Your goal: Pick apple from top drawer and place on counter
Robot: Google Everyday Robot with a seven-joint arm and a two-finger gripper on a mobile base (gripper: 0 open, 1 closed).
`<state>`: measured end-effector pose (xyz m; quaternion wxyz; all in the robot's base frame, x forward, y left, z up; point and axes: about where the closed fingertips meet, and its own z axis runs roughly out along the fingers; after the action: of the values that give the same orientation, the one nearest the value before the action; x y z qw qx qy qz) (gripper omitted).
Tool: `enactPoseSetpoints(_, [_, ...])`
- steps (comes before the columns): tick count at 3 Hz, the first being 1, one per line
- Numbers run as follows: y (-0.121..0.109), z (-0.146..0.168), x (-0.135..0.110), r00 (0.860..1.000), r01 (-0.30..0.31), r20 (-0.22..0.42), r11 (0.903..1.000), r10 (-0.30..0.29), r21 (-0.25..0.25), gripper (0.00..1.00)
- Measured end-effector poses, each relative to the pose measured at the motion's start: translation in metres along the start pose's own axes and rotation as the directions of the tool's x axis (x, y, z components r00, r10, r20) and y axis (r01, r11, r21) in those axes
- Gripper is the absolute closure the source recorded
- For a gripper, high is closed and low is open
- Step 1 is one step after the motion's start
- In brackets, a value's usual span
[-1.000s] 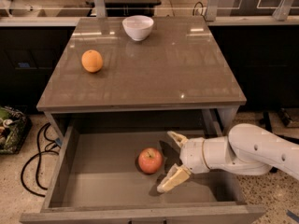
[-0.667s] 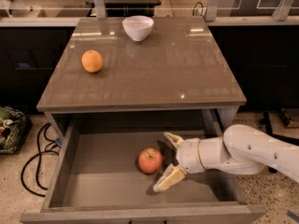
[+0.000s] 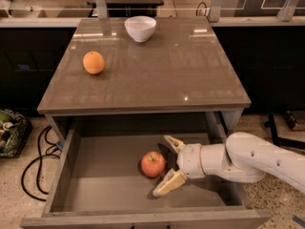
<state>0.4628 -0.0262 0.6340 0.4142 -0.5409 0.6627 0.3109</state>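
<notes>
The red apple (image 3: pixel 153 164) lies on the floor of the open top drawer (image 3: pixel 95 185), near its middle. My gripper (image 3: pixel 167 165) reaches in from the right on a white arm. It is open, with one finger behind the apple and one in front of it, and the apple sits at the mouth of the fingers. The counter (image 3: pixel 157 75) is above and behind the drawer.
An orange (image 3: pixel 93 62) sits on the left of the counter and a white bowl (image 3: pixel 140 28) at its back edge. Cables (image 3: pixel 35 166) and a basket (image 3: pixel 9 132) lie on the floor to the left. Dark cabinets stand behind.
The gripper has moved a little left, closing the gap to the apple. The apple has not moved.
</notes>
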Motion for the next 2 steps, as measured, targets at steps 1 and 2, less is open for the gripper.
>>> enactPoseSetpoints(1, [-0.0006,0.0044,-0.0033,0.999,0.029,0.045,0.9996,-0.029,-0.001,0.0])
enactPoseSetpoints(2, [0.0005,0.0101,-0.0041,0.998,0.052,0.031,0.9986,-0.052,-0.005,0.16])
